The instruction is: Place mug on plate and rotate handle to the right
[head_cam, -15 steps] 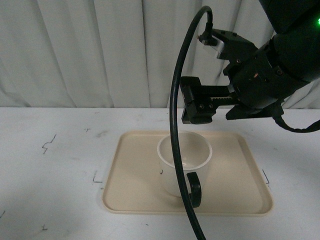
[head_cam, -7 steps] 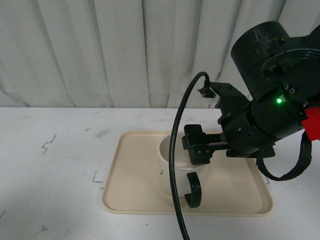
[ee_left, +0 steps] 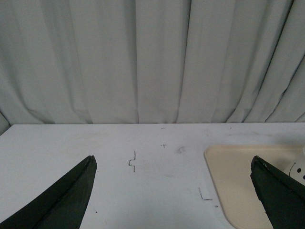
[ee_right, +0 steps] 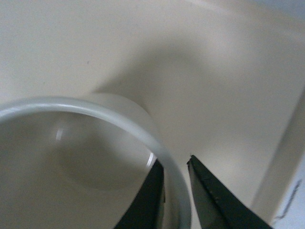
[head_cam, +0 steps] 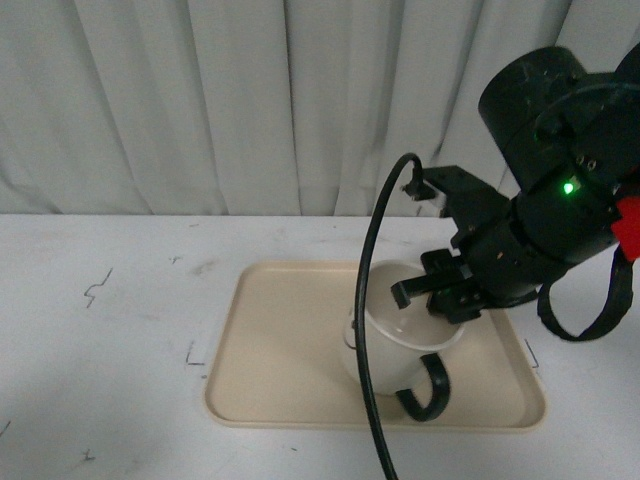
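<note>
The cream-white mug (head_cam: 402, 345) stands tilted on the beige plate (head_cam: 280, 350), towards its right half. Its dark handle (head_cam: 428, 387) points front-right. My right gripper (head_cam: 432, 296) is shut on the mug's rim at its right side, one finger inside and one outside. In the right wrist view the rim (ee_right: 143, 138) runs between the two dark fingertips (ee_right: 202, 186) of the gripper (ee_right: 175, 179). My left gripper (ee_left: 174, 179) is open and empty over the bare table left of the plate (ee_left: 238, 176). The smiley face shows in part at the right edge of the left wrist view.
The white table (head_cam: 110, 340) bears small dark marks (head_cam: 97, 289) left of the plate. A grey curtain (head_cam: 220, 100) closes off the back. A black cable (head_cam: 370, 330) from my right arm hangs in front of the mug.
My right gripper came down from above the mug and closed on its rim. The mug has shifted right and tilted, and its handle has swung from front towards front-right.
</note>
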